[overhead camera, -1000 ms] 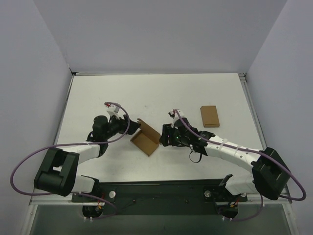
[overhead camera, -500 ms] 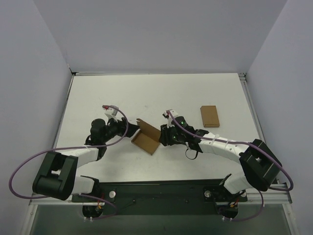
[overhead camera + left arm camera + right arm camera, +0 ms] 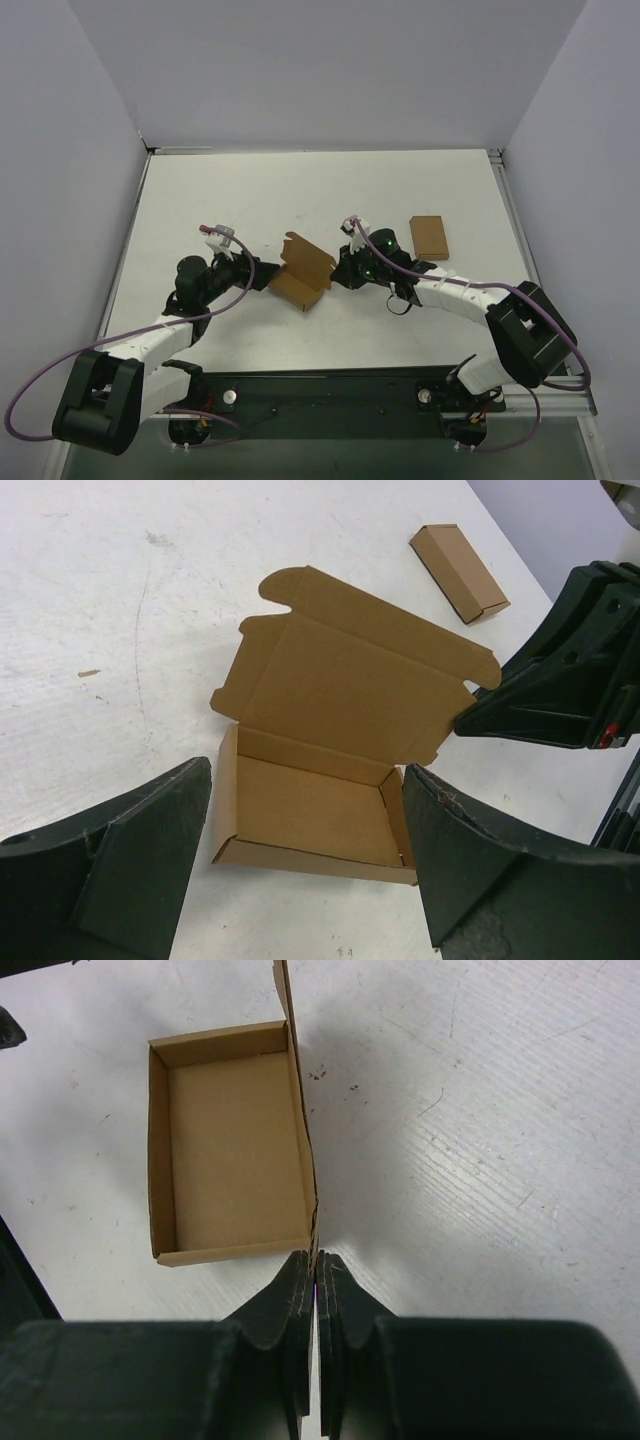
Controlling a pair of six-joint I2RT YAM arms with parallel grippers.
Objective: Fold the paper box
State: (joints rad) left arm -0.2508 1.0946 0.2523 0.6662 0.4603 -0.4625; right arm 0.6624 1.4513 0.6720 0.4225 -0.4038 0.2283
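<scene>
The paper box is brown kraft card lying mid-table, its shallow tray open and its lid with notched tabs standing up behind. My right gripper is shut on the lid's side edge, which shows edge-on beside the tray. The top view has this gripper at the box's right side. My left gripper is open just left of the box. Its fingers straddle the tray's near wall without touching it.
A narrower plain brown cardboard rectangle lies on the white table behind the right arm, also seen as a small closed carton. Grey walls enclose the table on three sides.
My right gripper has closed onto the lid's edge. The left arm has barely moved. The lid leans further back.
</scene>
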